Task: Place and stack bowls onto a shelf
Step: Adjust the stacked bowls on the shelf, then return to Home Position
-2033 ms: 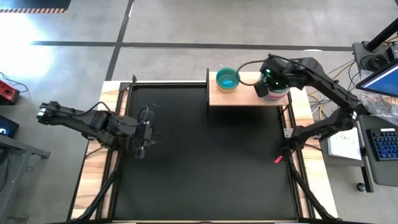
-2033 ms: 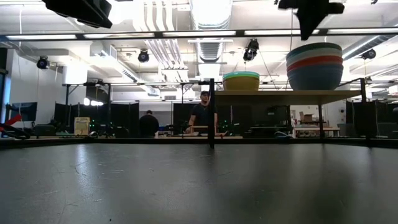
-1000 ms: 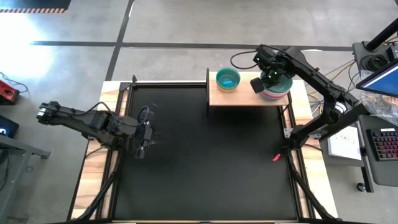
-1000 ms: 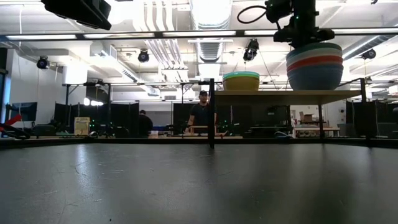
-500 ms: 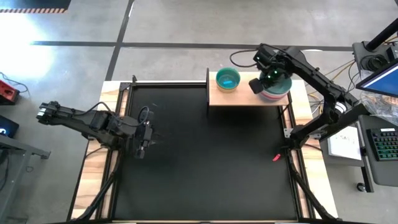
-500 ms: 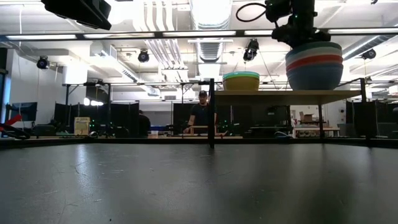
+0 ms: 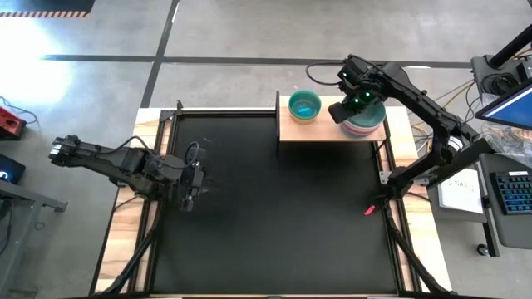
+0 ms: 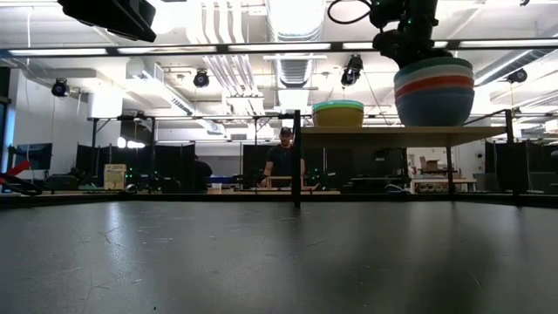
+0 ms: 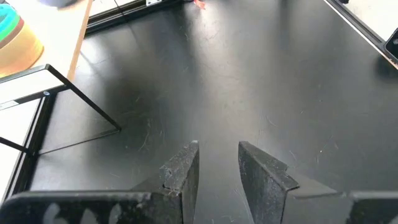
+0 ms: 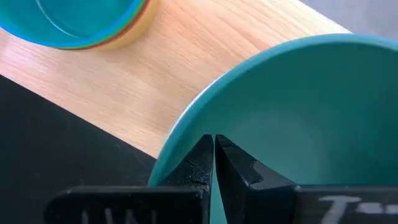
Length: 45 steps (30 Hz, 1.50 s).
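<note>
At the far left of the high view, a red box (image 7: 10, 124) lies on the floor outside the frame of the surface (image 7: 274, 208), which is a large black top. The left claw (image 7: 190, 189) hangs over the left part of that top, well apart from the shelf, its fingers (image 9: 184, 171) spread a little with nothing between them. In its wrist view bare black top lies ahead, with a thin black shelf leg (image 9: 81, 99) crossing off to one side.

Further right, the shelf (image 7: 328, 129) stands at the far edge of the surface, a pale wooden plank on black supports. On its left half sits a short stack of bowls (image 8: 338, 113), cyan on top over yellow. In the low view a person (image 8: 283, 161) stands in the room behind, under the shelf's left end.

On the shelf's right half is the taller stack of bowls (image 8: 434, 92), topped by a teal bowl (image 10: 298, 118). The right claw (image 10: 214, 152) is at this bowl's rim, its fingers pressed together with nothing between them. A small red object (image 7: 371, 212) lies near the surface's right edge, and a keyboard (image 7: 514, 191) lies beyond it.
</note>
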Available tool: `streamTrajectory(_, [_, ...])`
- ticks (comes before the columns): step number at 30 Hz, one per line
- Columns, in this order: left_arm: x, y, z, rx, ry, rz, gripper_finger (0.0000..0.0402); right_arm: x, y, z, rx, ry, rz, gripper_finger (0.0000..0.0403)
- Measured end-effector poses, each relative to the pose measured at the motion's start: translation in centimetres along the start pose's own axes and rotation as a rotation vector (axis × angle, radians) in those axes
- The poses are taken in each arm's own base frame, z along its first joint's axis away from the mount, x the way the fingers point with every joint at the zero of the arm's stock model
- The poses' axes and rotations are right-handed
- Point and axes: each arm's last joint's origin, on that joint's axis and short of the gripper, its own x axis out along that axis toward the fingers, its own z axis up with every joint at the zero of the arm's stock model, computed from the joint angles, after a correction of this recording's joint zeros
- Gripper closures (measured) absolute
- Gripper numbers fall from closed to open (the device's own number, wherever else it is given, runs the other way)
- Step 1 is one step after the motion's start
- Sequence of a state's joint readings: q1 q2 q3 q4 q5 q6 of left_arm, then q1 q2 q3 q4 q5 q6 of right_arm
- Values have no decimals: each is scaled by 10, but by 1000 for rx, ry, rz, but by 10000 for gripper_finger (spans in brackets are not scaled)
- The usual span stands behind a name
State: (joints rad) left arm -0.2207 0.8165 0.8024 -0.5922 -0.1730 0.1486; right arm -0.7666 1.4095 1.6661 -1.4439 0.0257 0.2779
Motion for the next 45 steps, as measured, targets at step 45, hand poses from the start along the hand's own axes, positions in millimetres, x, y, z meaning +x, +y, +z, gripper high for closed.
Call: streamTrajectory(45, [3, -1, -4, 4, 16, -2, 306, -77, 83, -94, -2, -24, 215, 394])
